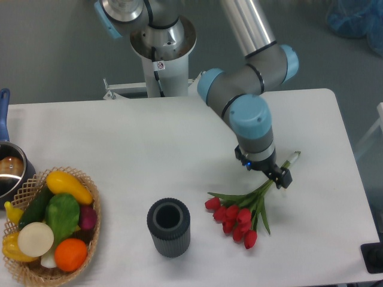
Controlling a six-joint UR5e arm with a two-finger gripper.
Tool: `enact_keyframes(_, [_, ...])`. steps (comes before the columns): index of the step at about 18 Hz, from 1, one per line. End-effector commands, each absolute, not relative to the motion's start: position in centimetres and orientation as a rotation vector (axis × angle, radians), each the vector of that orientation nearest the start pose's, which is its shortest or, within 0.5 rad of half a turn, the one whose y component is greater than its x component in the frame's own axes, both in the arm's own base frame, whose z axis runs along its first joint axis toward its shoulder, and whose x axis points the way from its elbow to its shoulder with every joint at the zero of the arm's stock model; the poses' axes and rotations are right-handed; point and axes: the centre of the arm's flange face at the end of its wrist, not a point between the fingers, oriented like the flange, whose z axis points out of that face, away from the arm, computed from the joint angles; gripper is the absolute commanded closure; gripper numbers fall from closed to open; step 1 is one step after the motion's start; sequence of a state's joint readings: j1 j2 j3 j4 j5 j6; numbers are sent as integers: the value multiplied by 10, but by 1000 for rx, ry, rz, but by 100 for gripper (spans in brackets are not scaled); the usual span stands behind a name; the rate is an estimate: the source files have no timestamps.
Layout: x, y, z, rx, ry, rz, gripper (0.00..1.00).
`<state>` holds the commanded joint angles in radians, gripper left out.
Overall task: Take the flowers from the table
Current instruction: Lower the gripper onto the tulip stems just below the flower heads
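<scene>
The flowers (238,216) are a small bunch of red tulips with green leaves, lying on the white table (149,137) at the front right. The heads point to the front left, and the pale stem ends (293,156) point to the back right. My gripper (277,176) is low over the middle of the stems, pointing down, with one dark finger (283,179) showing beside them. The wrist hides the rest of the fingers, so I cannot tell whether they are closed on the stems.
A dark ribbed cylindrical cup (169,227) stands left of the flowers. A wicker basket (90,238) of colourful vegetables sits at the front left. A pot (9,170) with a blue handle stands at the left edge. The arm's base (161,42) is at the back.
</scene>
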<state>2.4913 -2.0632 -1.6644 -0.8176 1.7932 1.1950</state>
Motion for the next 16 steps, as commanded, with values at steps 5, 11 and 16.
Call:
enact_keyframes(5, [-436,501,213,-3218,269,372,0])
enact_keyframes(11, [-447,518,209,-3195,133,400,0])
enact_keyframes(16, [-449,520,200,-3205,135,390,33])
